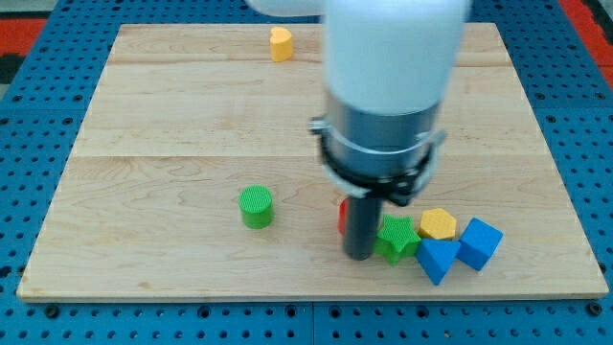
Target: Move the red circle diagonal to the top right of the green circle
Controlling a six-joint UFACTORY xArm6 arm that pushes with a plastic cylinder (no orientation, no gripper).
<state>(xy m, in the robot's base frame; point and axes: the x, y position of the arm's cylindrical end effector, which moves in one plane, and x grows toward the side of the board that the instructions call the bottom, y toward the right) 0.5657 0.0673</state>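
Note:
The green circle stands on the wooden board left of centre, near the view's bottom. The red circle shows only as a thin sliver; my rod hides most of it. My tip rests on the board just in front of the red circle, on its near side, and touches the left side of a green star. The tip is about a hundred pixels to the right of the green circle.
A yellow hexagon-like block, a blue cube and a blue triangular block cluster right of the green star. A yellow block sits near the board's top edge. The arm's white body blocks the centre.

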